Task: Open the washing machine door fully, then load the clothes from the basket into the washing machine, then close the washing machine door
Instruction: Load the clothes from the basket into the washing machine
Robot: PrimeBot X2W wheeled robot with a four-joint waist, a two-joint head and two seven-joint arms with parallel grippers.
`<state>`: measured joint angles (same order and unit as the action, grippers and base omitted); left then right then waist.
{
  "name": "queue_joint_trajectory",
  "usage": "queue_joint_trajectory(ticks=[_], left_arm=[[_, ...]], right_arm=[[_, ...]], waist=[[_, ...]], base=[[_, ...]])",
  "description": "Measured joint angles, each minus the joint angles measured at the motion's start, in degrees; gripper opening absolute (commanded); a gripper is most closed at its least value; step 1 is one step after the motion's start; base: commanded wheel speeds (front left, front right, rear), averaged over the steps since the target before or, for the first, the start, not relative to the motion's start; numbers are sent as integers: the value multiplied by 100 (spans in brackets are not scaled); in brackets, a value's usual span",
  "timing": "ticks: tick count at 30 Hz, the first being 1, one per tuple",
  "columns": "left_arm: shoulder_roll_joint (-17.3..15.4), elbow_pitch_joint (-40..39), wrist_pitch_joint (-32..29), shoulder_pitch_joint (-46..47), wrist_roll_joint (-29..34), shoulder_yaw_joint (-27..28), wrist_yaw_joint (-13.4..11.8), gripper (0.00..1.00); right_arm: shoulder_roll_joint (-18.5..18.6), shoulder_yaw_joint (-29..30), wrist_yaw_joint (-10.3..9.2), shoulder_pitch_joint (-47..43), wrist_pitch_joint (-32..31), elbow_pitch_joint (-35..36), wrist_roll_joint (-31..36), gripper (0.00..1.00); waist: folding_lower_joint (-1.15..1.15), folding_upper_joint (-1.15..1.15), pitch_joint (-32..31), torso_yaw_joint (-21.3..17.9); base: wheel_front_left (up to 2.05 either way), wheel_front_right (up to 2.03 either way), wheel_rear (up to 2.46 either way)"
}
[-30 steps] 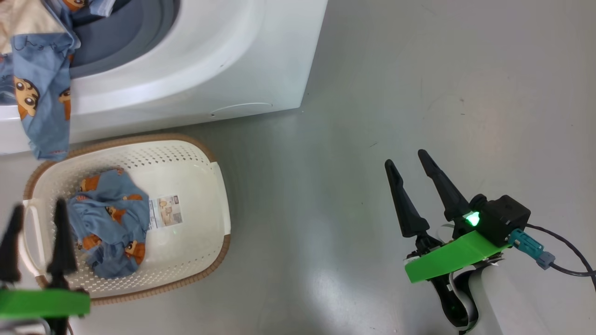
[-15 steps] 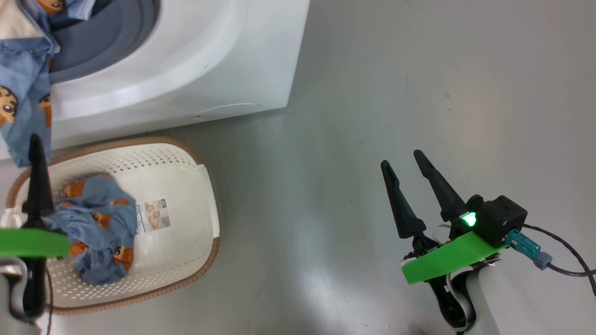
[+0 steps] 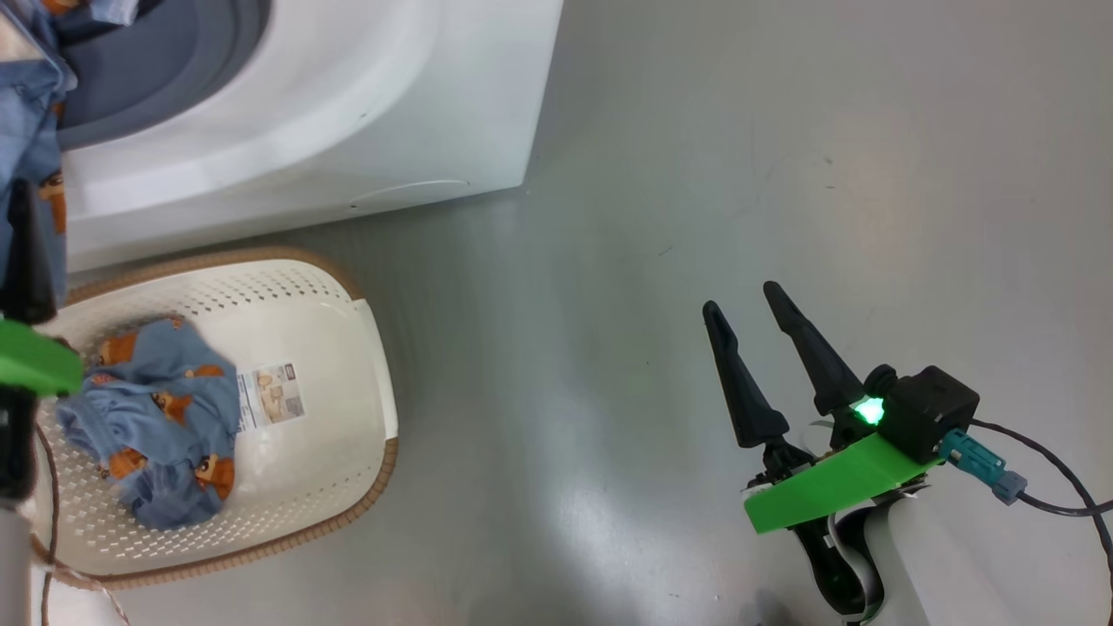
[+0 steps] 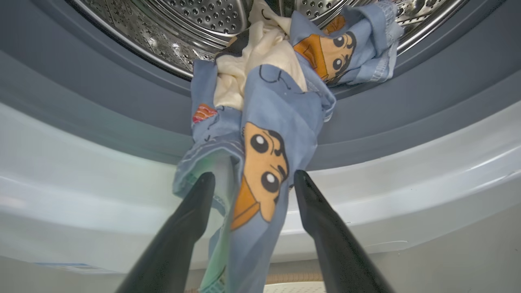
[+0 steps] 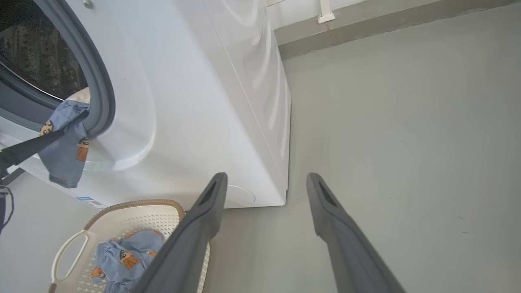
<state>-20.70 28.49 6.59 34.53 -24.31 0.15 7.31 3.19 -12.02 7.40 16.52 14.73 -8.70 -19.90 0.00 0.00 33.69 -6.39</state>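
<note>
Your left gripper (image 4: 252,181), spread wide, is straddling clothes (image 4: 264,134) draping over washing machine's (image 4: 81,195) front edge, ungripped; right gripper (image 3: 742,297) is gaping empty.

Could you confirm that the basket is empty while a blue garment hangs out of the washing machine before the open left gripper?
Not quite: the basket is not empty; the head view shows a blue printed piece lying in it. The blue garment does hang out of the washing machine before the open left gripper.
</note>
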Motion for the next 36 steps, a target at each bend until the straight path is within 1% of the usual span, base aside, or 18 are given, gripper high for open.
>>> queue_joint_trajectory(ticks=[5,6,7,8,13,18,25,26,33,36], left_arm=[[-14,409,-155,375,-65,-12,0,100],[-19,538,-208,487,-111,-14,0,87],[-21,576,-204,533,-135,-20,0,19],[-26,603,-194,583,-144,-26,0,0],[-66,521,131,732,-148,-153,0,0],[-111,183,361,888,-4,-396,0,0],[-168,-21,268,1429,103,-635,0,0],[-187,-16,182,1646,118,-693,0,0],[-227,246,-41,2425,163,-793,0,0],[-226,333,-68,2617,158,-801,0,0]], right_arm=[[0,-34,0,3,0,-2,-81,100],[0,-35,0,3,0,-2,-98,100],[0,-35,0,3,0,-2,-108,100],[0,-36,0,3,0,-2,-114,100],[0,-35,0,2,0,-1,-144,100],[0,-35,0,2,0,-4,-145,100],[0,-76,0,5,0,-7,-152,100],[-1,-110,0,8,0,-1,-178,100],[0,-200,0,58,0,31,-204,100],[0,-211,0,58,0,52,-205,100]], waist=[[0,0,55,-49],[0,0,71,-71],[0,0,78,-79],[0,0,86,-86],[0,0,98,-94],[0,0,81,-51],[0,0,118,-37],[0,0,143,-58],[0,0,290,-193],[0,0,350,-232]], base=[[0,0,0],[0,0,0],[0,0,0],[0,0,0],[0,0,0],[0,0,0],[0,0,0],[0,0,0],[0,0,0],[0,0,0]])
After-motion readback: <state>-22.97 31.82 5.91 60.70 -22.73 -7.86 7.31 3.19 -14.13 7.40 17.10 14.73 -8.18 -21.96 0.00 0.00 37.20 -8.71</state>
